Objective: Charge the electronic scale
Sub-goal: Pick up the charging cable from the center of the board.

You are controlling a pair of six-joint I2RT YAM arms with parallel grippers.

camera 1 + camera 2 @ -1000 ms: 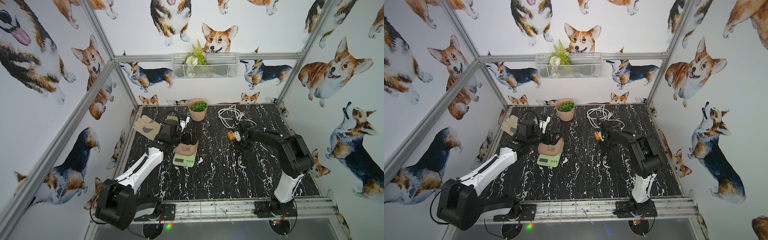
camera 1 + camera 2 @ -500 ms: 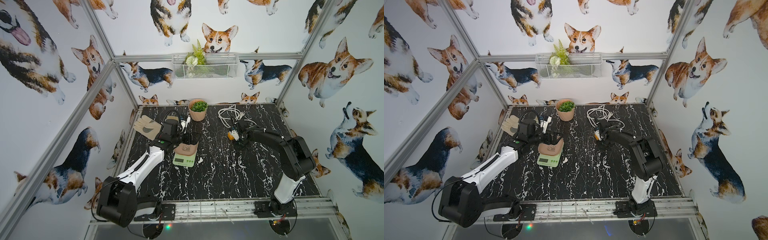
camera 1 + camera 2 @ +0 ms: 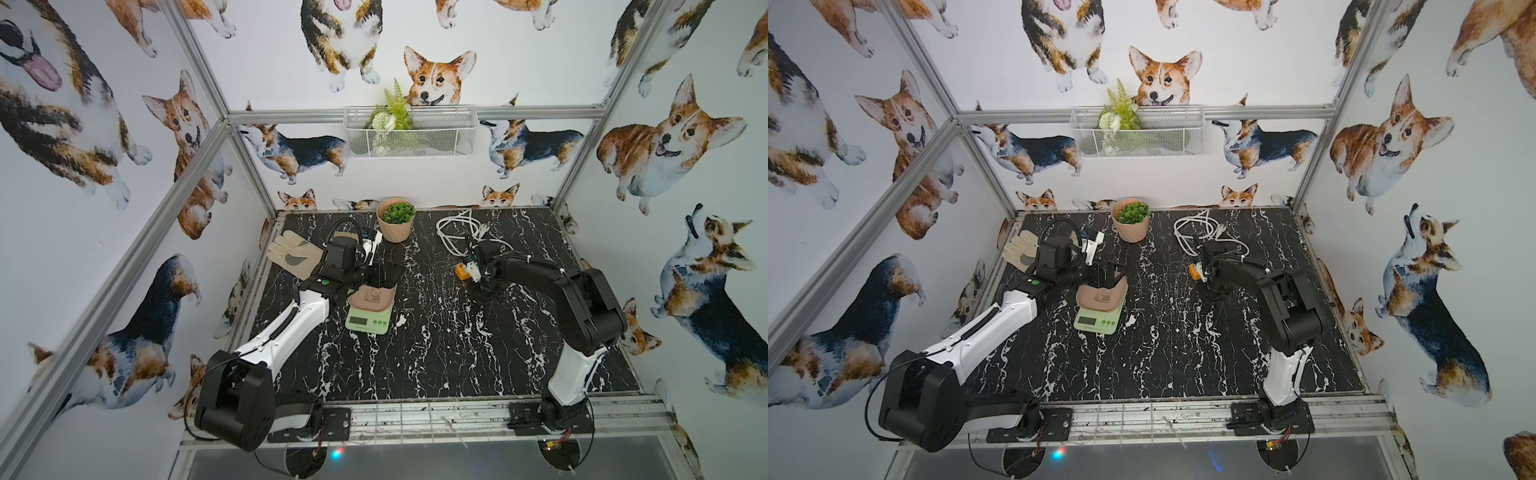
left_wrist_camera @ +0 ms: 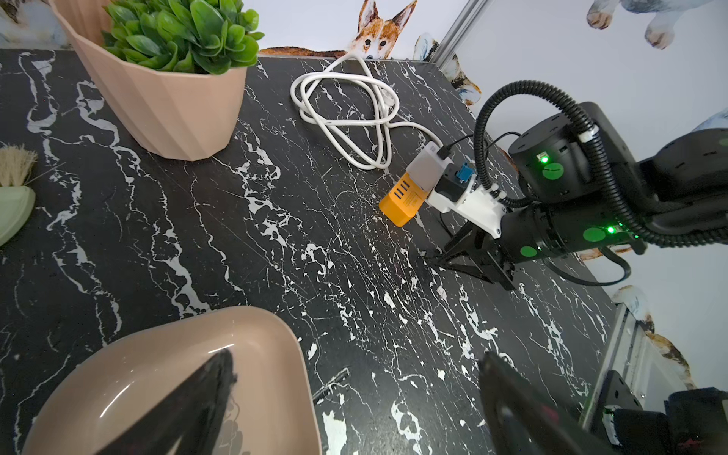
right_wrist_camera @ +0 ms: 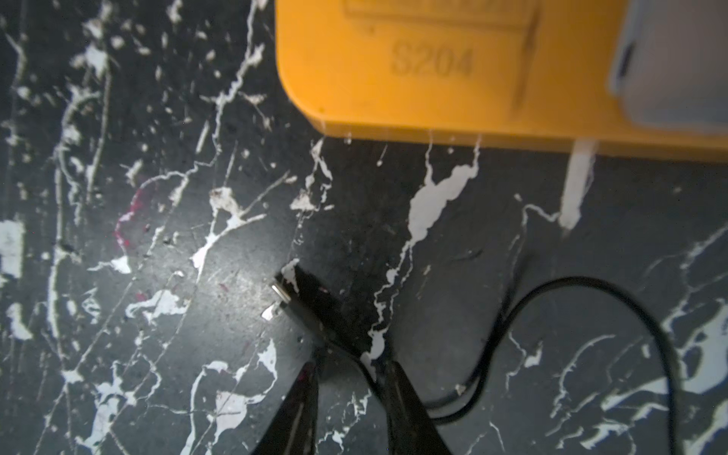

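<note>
- Narrowly parted, the right jaws point down at the table (image 3: 457,353). Their fingertips (image 5: 303,398) sit either side of a thin black cable (image 5: 583,279), just behind its plug (image 5: 305,303). Whether they pinch the cable or only bracket it cannot be told.
- The plug's metal end rests on the table. It points away from the fingertips and off past the end of the orange power strip (image 5: 413,78), which is near it but not touching.
- A white charger block (image 4: 423,169) is plugged into the top of the power strip, and in the left wrist view the black cable runs out of that block.
- A white cord (image 4: 342,118) lies in loose loops on the table beyond the power strip, toward the back wall.
- The left jaws stand wide open, low over the electronic scale (image 3: 368,322). One finger (image 4: 189,402) is above the pink dish (image 4: 272,366), and the other is out past the dish's edge, over bare table.
- The electronic scale stands on the table left of its middle, with its display and buttons facing the front edge. The panda-print dish sits on top. The scale is well apart from the plug and the power strip.
- Behind the scale, near the back wall, stands a pink plant pot (image 3: 395,224) with green leaves.
- A pale work glove (image 3: 291,257) lies flat toward the rear left corner, partly hidden by the left arm.
- On the back wall hangs a white wire basket (image 3: 436,137) holding greenery.
</note>
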